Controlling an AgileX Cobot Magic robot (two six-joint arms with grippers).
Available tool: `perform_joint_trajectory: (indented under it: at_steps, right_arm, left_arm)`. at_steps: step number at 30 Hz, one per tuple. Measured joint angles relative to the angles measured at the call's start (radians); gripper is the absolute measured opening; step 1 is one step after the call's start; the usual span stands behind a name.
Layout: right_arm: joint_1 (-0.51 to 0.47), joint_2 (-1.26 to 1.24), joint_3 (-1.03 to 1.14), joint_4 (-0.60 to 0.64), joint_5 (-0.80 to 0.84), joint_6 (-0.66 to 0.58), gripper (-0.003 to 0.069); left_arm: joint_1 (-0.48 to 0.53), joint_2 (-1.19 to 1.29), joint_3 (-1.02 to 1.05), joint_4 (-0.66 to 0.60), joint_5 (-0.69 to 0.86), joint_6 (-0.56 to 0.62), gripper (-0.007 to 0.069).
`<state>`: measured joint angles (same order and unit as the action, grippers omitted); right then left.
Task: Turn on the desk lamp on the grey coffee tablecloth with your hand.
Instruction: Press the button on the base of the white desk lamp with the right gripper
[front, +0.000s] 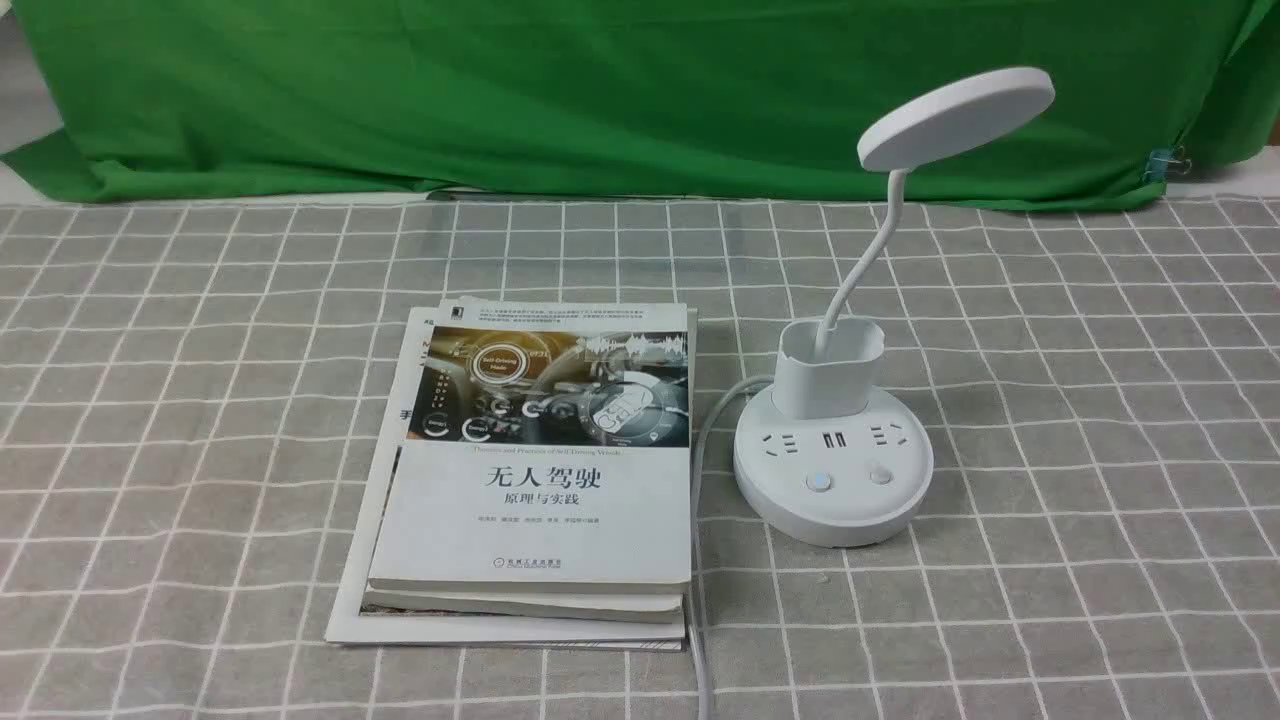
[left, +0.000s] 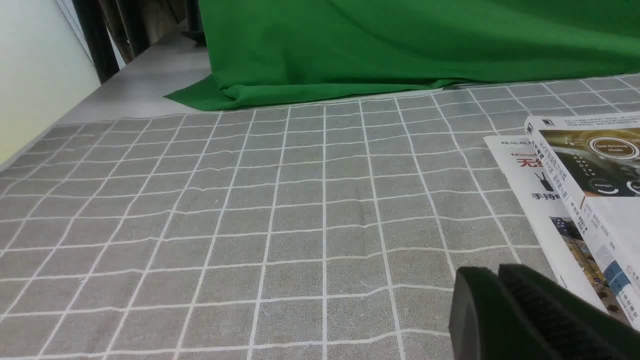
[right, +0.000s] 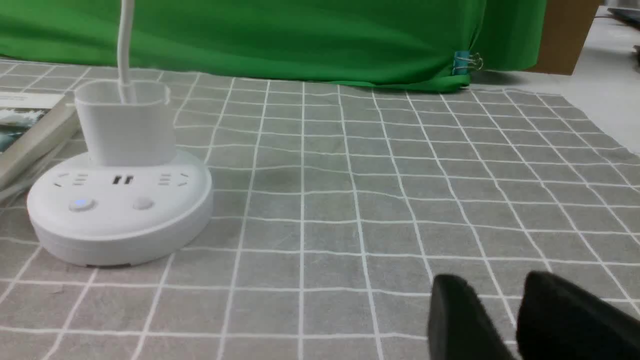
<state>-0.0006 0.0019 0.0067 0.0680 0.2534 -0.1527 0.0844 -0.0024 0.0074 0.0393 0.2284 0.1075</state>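
The desk lamp (front: 833, 470) stands right of centre in the front view on the grey coffee tablecloth (front: 1100, 400). The right hand (right: 492, 290), slightly parted and empty, should descend squarely onto the unlit button (front: 879, 474), pressing gently.

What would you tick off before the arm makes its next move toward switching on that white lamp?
1. The desk lamp stands upright on the grey coffee tablecloth: ok.
2. Its two buttons face the robot, uncovered: ok.
3. The right gripper is open and empty: ok.
4. Nothing lies on the cloth between the right gripper and the lamp's base, in the right wrist view: ok.
5. The stack of books lies apart from the base, on its left: ok.
6. Which button lights the lamp: cannot tell.
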Motion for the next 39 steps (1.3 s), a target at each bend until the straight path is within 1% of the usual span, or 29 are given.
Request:
perform_joint_trajectory:
  at_steps: [26, 32, 34, 35, 36, 37, 38, 39]
  right_arm:
    - [0.000, 0.000, 0.000, 0.000, 0.000, 0.001, 0.0242]
    - [0.000, 0.000, 0.000, 0.006, -0.030, 0.013, 0.0242]
    - [0.000, 0.000, 0.000, 0.053, -0.063, 0.083, 0.0242]
    - [0.000, 0.000, 0.000, 0.059, -0.069, 0.094, 0.0242]
    - [0.000, 0.000, 0.000, 0.102, -0.112, 0.207, 0.0242]
    - [0.000, 0.000, 0.000, 0.125, -0.139, 0.273, 0.0242]
    - [0.000, 0.000, 0.000, 0.140, -0.177, 0.371, 0.0242]
    - [0.000, 0.000, 0.000, 0.148, -0.200, 0.418, 0.0242]
  left_arm:
    - [0.000, 0.000, 0.000, 0.000, 0.000, -0.001, 0.0019]
    - [0.000, 0.000, 0.000, -0.001, 0.000, -0.001, 0.0019]
    - [0.000, 0.000, 0.000, -0.001, 0.000, -0.001, 0.0019]
    - [0.000, 0.000, 0.000, -0.001, 0.000, -0.001, 0.0019]
    - [0.000, 0.000, 0.000, -0.001, 0.000, 0.000, 0.0019]
    - [0.000, 0.000, 0.000, -0.001, 0.000, 0.000, 0.0019]
    - [0.000, 0.000, 0.000, -0.001, 0.000, 0.000, 0.0019]
    - [0.000, 0.000, 0.000, -0.001, 0.000, 0.000, 0.0019]
